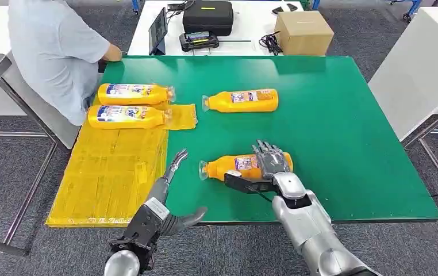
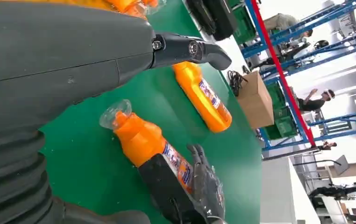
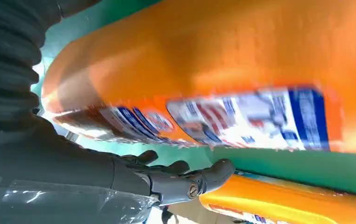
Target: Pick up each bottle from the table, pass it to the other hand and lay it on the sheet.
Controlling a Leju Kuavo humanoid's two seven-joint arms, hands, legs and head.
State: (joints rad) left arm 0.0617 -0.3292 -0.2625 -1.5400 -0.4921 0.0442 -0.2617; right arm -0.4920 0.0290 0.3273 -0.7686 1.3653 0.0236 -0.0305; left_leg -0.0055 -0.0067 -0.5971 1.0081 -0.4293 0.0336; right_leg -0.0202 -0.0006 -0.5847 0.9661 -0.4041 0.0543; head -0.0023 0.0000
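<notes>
Closest in, the left robot hand hovers spread and empty over the worktop edge, beside the yellow sheet. Just to its right, the right robot hand is still open over the near bottle, fingers over its body and thumb on the near side (apparently not lifted yet). Next comes grasping, lifting and passing it leftward. Beyond lies a second bottle; two more bottles rest on the sheet. Fingertip contact is hidden.
</notes>
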